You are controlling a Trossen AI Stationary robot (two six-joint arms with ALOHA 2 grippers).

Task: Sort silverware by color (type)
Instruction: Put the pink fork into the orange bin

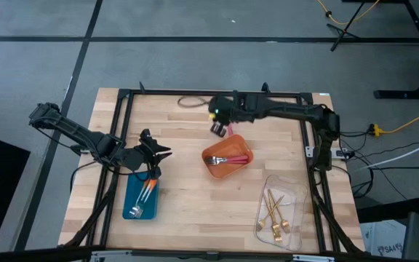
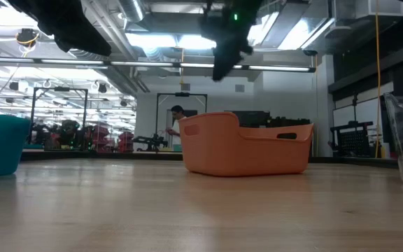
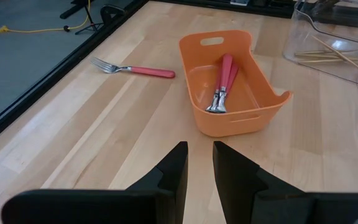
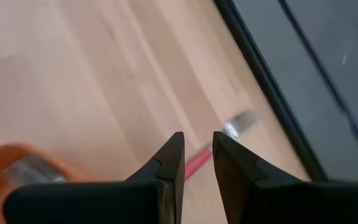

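Pink-handled fork [image 3: 133, 68] loose beside orange tray [image 3: 263, 111], far-side.

No readable text, labels or numbers on the trays or forks

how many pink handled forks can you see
3: one pink-handled fork lies loose on the table beside the orange tray; two more lie together inside that tray. Others could be hidden beneath them.

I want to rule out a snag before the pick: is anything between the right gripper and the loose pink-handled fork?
Nothing visible. The right gripper hangs empty, slightly open, above the fork on bare wood near the table's far edge; the orange tray sits clear of that path.
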